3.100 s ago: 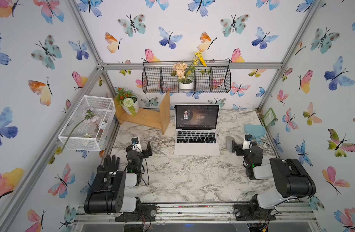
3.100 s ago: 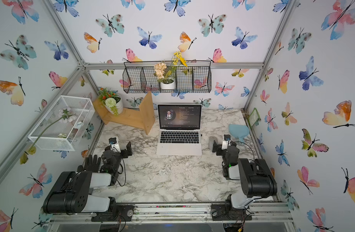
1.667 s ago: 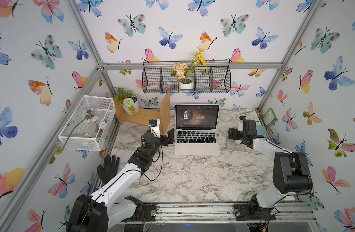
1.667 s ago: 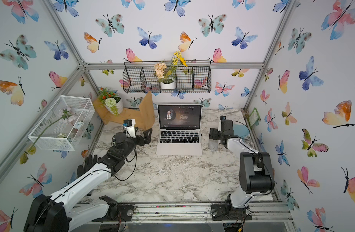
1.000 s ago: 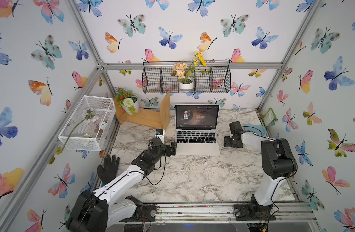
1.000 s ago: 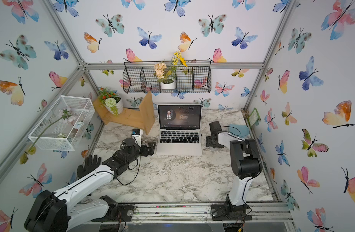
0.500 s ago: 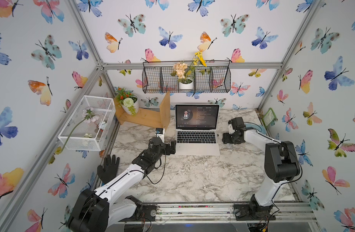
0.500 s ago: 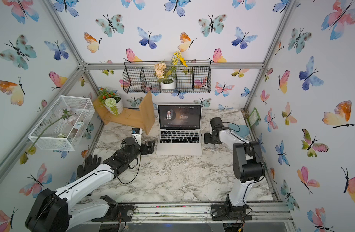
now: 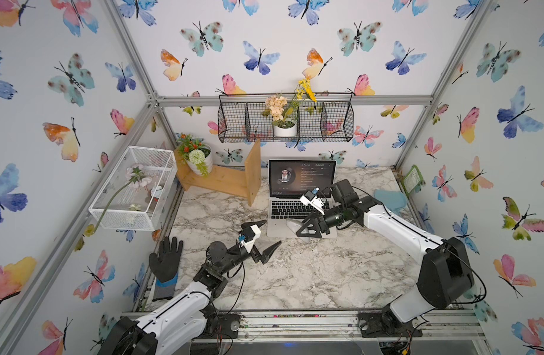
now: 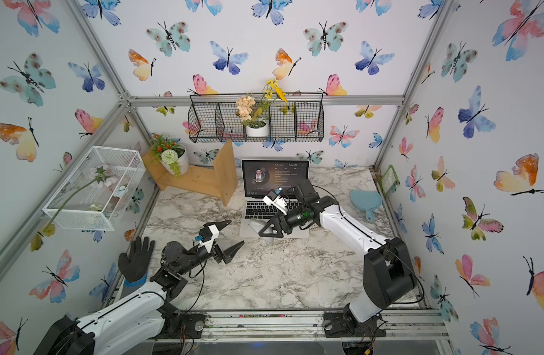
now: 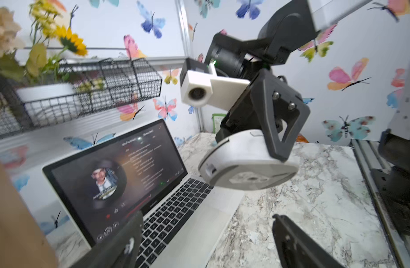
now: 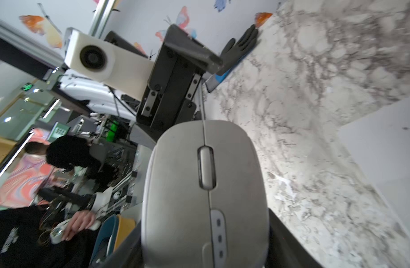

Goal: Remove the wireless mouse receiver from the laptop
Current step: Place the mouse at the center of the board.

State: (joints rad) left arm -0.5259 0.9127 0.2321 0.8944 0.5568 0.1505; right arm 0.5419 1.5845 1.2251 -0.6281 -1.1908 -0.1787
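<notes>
One tiny part matters here: the wireless mouse receiver, which cannot be made out in any view and is judged to sit in a side port of the laptop (image 9: 284,209), at the middle of the back edge of the table (image 9: 310,276). It is expected to be light, stiff and smooth, so its short cap should be pinched squarely and drawn straight out. The mouse (image 12: 206,185) is held in the right pincer (image 9: 300,230) above the trackpad. The left pincer (image 9: 266,235) is spread wide and empty.
</notes>
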